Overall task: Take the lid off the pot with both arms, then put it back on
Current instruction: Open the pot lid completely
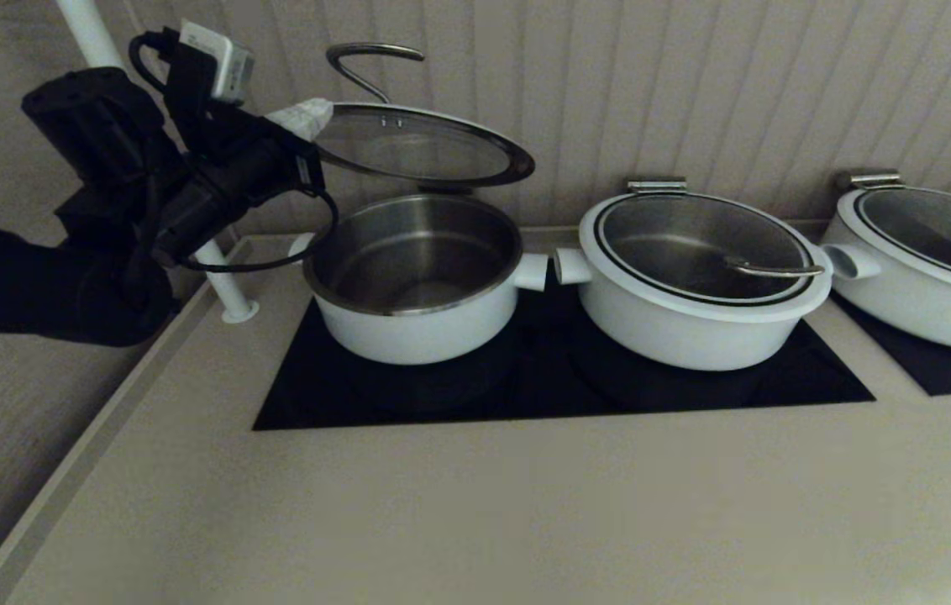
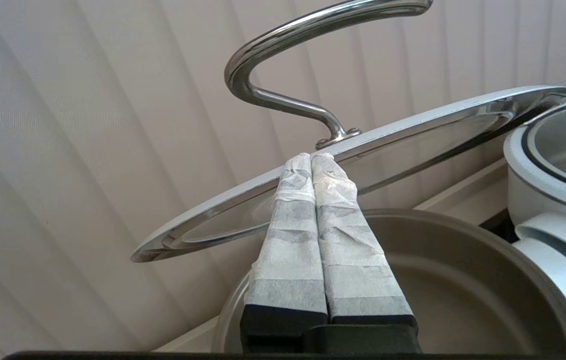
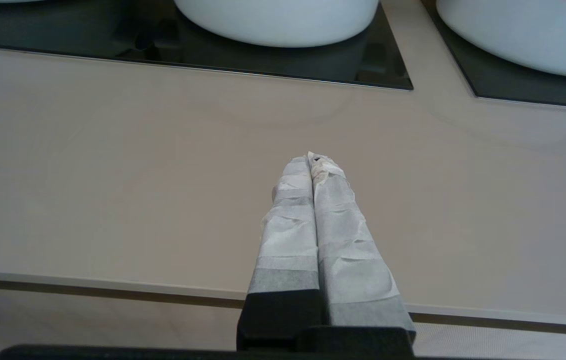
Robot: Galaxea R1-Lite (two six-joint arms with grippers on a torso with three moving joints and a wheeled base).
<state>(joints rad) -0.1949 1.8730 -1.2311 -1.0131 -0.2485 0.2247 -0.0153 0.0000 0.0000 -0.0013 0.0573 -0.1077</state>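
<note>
The left end effector [image 2: 311, 156], closed on the round glass lid [image 1: 417, 147], holds it tilted above the open white steel-lined pot [image 1: 412, 277] — the right end effector [image 3: 311, 157], closed and empty, hangs over the table [image 3: 113, 175] — next, judged, comes lowering it square.

Beige counter [image 1: 459, 521] — black cooktop [image 1: 559, 378] inset, three white pots on glass.

- round glass lid with arched steel handle [image 1: 421, 144]: raised, tilted, above the pot
- deep white steel-lined pot [image 1: 415, 277]: uncovered, empty, on black cooktop
</note>
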